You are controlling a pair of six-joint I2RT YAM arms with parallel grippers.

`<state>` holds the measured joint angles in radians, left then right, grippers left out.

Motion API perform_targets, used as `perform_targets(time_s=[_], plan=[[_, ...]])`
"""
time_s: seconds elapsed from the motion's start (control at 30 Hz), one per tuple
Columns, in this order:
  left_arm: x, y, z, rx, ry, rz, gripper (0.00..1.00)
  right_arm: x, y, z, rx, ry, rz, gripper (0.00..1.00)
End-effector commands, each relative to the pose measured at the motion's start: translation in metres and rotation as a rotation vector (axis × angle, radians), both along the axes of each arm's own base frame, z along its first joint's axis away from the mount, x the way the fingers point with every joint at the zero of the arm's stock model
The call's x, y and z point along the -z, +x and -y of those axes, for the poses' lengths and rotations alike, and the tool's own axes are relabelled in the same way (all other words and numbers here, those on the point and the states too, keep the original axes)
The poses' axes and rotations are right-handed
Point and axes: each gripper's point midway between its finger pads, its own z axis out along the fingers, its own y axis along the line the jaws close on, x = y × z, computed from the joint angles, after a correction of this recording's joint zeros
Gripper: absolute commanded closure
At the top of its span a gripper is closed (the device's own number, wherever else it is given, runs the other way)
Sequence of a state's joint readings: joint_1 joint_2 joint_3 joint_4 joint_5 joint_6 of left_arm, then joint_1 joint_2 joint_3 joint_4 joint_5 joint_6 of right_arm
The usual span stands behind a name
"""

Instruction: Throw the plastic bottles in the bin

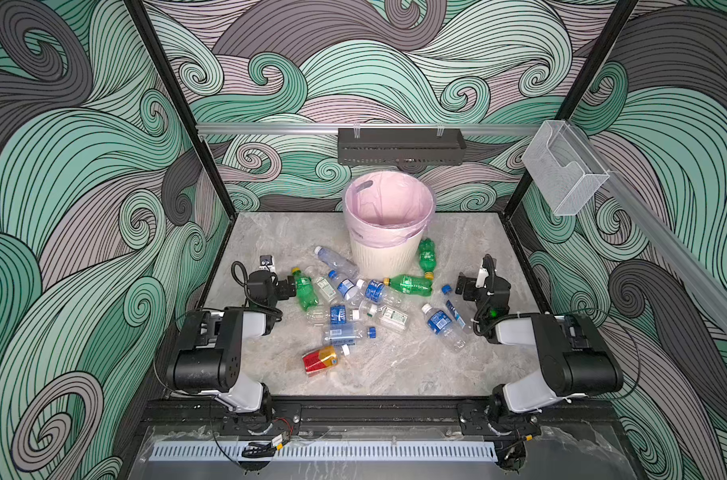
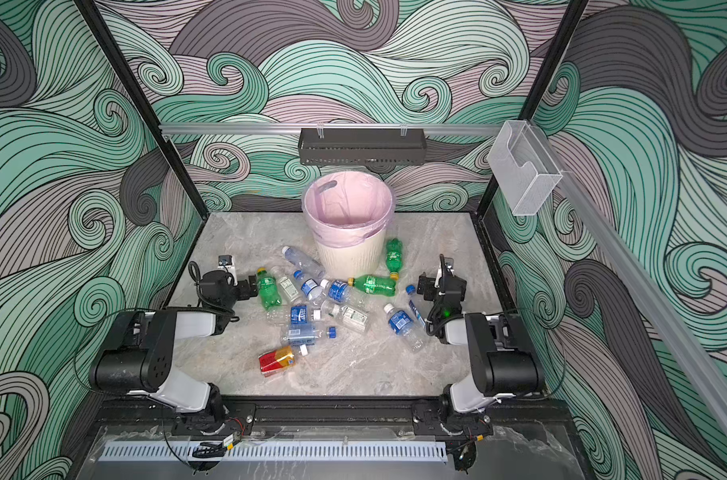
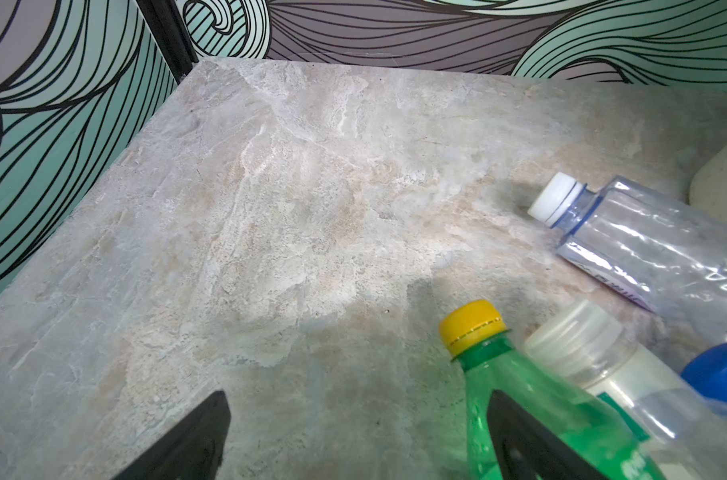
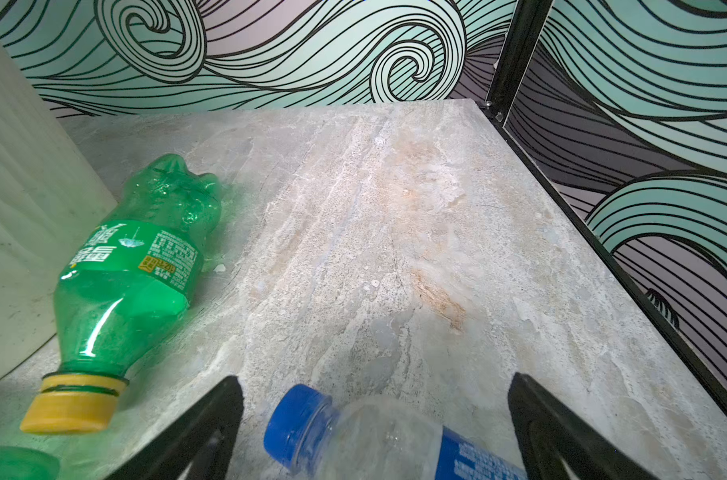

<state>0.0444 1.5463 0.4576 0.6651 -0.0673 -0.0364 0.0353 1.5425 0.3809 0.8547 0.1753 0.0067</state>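
While both arms are resting at the near edge of the table [image 1: 270,232], the left pincer [image 1: 288,286] and the right pincer [image 1: 460,286] are standing wide open in both top views, gripping nothing. The plastic bottles [image 1: 339,314] are lying scattered between the two pincers. The bin [image 1: 378,257] is standing upright beyond the pincer tips, roughly midway between them and farther off than most bottles. A green bottle [image 1: 305,293] is lying just beside the left pincer's tips. A red-and-yellow bottle [image 1: 320,359] is lying behind both pincers, toward the arm bases.

Seen from the left wrist, the left pincer [image 3: 353,415] is spreading its fingers [image 3: 195,440] wide over bare table. The green bottle [image 3: 499,365] is lying partly behind one finger; contact cannot be told.

Seen from the right wrist, the right pincer [image 4: 376,386] is keeping its fingers wide apart. A blue-capped clear bottle [image 4: 353,436] is lying between them, apart from both. A second green bottle [image 4: 133,266] is lying ahead of this pincer, just beside the bin [image 4: 13,208].
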Motion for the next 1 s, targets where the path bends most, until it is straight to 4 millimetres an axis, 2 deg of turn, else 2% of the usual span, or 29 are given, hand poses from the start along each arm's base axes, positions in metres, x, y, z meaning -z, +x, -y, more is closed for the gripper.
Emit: perform_targets(time_s=[0.0,0.97], plan=[[-0.0136,0.0063,-0.0014,0.009,-0.007,0.029,0.01,-0.0104,0.0044,-0.0033,-0.018,-0.010,0.030,0.00],[-0.0135,0.0062,-0.0023,0.010,-0.014,0.030,0.01,-0.0096,0.0048,-0.0034,-0.017,-0.009,0.025,0.00]])
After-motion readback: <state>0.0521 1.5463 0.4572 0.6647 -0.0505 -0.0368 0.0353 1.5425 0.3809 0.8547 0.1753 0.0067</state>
